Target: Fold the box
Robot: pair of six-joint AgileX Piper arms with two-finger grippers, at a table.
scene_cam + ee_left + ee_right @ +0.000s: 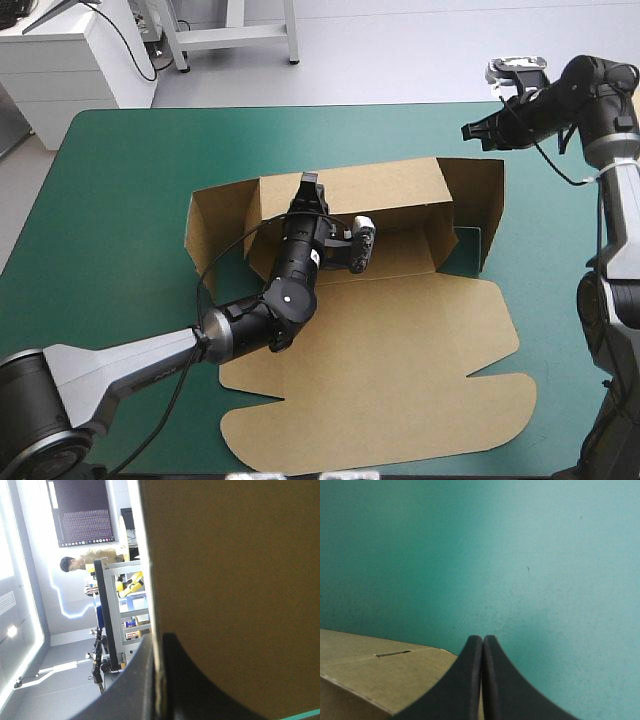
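The counter (120, 180) under its teal-green cover (530, 555) filled most of the high view, and the brown box (400, 350) lay near its middle, half formed. The lid (400, 400), the widest part of the sheet, lay flat on the cover and reached toward the near edge of the counter. Beyond it the far wall (390, 185) stood raised, with a left side panel (215, 225) and a right side panel (478, 200) standing up at its two ends. A strip of the cover showed at the foot of the right panel.

The left arm came in low from the near left corner and lay across the lid and the base of the box. The left tool (309, 186) sat at the top edge of the far wall, left of that wall's middle. In its wrist view the black fingers were all but closed, the edge of the brown board pinched between them.

The right arm was raised over the far right part of the counter, its gripper close to the box's right panel. The right tool (482, 639) had its black fingers pressed together into one pointed arch, holding nothing, above bare cover. Just beside it a corner of the box showed, with a thin slot (393, 654) cut in the board.
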